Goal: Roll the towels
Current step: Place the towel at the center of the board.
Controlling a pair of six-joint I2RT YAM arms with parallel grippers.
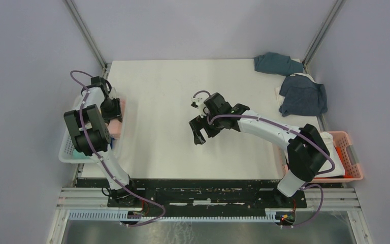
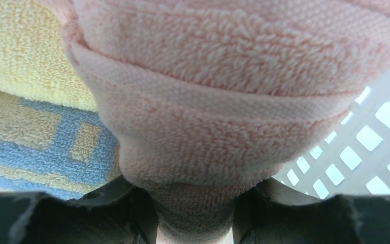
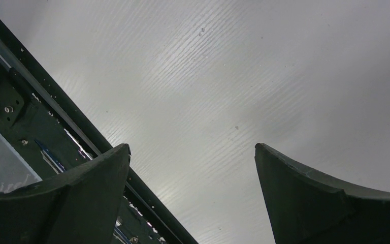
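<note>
A rolled pink towel [image 2: 223, 101] fills the left wrist view. My left gripper [image 2: 195, 203] is shut on its lower end, one finger on each side. In the top view this gripper [image 1: 112, 109] reaches down into the white lattice basket [image 1: 68, 152] at the left table edge, with the pink towel [image 1: 117, 128] under it. Two slate-blue towels lie crumpled at the back right, one [image 1: 277, 63] in the corner and one [image 1: 303, 95] in front of it. My right gripper [image 1: 199, 133] hangs open and empty over the middle of the white table [image 1: 162, 91]; in the right wrist view [image 3: 193, 152] only tabletop shows between its fingers.
In the white basket [image 2: 365, 142], a cream towel [image 2: 25, 56] and a cream towel with a blue pattern [image 2: 45, 152] lie beside the pink one. A pink lattice basket [image 1: 349, 152] with white cloth stands at the right front. The table's dark front rail [image 3: 56, 117] runs in front of the right gripper.
</note>
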